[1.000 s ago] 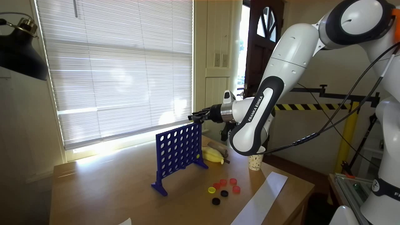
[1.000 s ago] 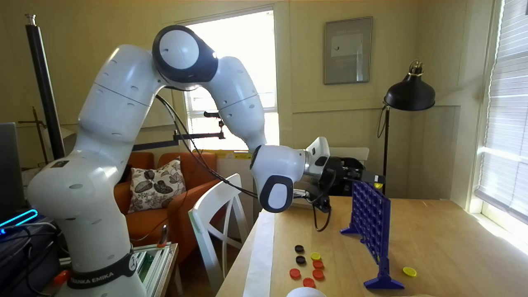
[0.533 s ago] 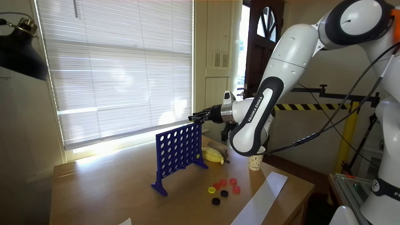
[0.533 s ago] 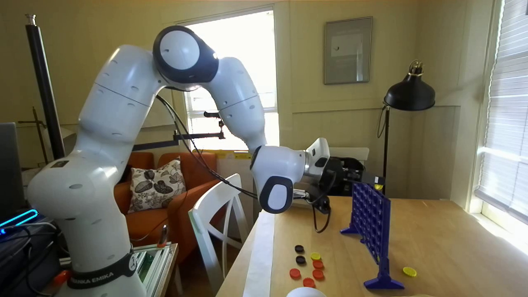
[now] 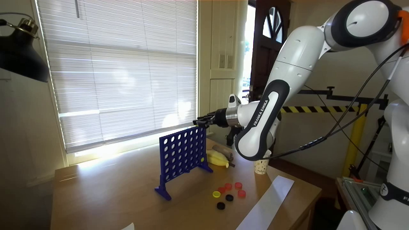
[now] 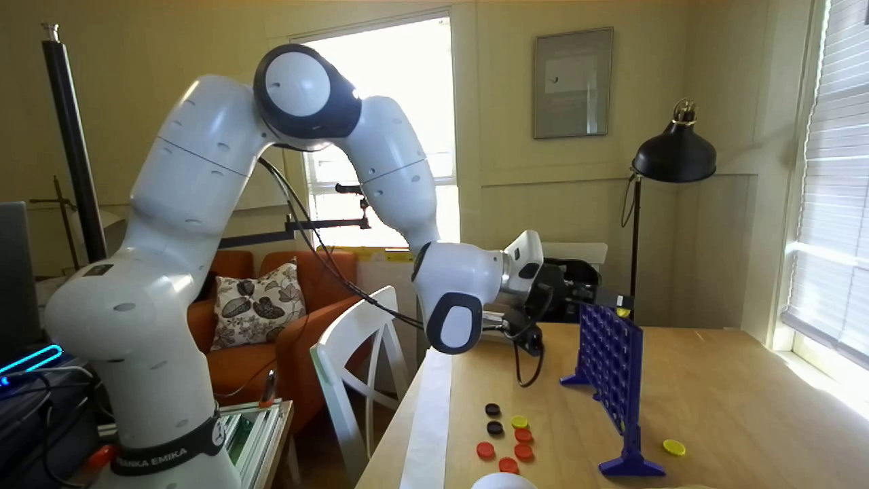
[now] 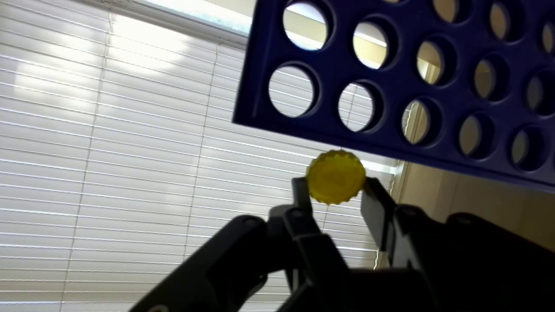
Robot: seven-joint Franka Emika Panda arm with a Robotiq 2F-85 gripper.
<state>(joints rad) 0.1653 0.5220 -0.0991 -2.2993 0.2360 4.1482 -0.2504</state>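
Disc (image 7: pixel 335 177) pinched at opposite edges by fingers (image 7: pixel 373 208) parted its width, round yellow face toward the wrist view

1. In an exterior view, the camera stands well back from the table (image 5: pixel 105 195), slightly above it, facing the window blinds (image 5: pixel 121 64); the arm (image 5: pixel 294 64) is at right.
2. In an exterior view, the camera looks along the table to the far wall (image 6: pixel 502 136), arm at left.
3. Both exterior views share table, arm and blue grid (image 6: pixel 609 367).
4. The wrist view, very near, looks along the gripper (image 7: pixel 335 188), showing the blue grid upside down.
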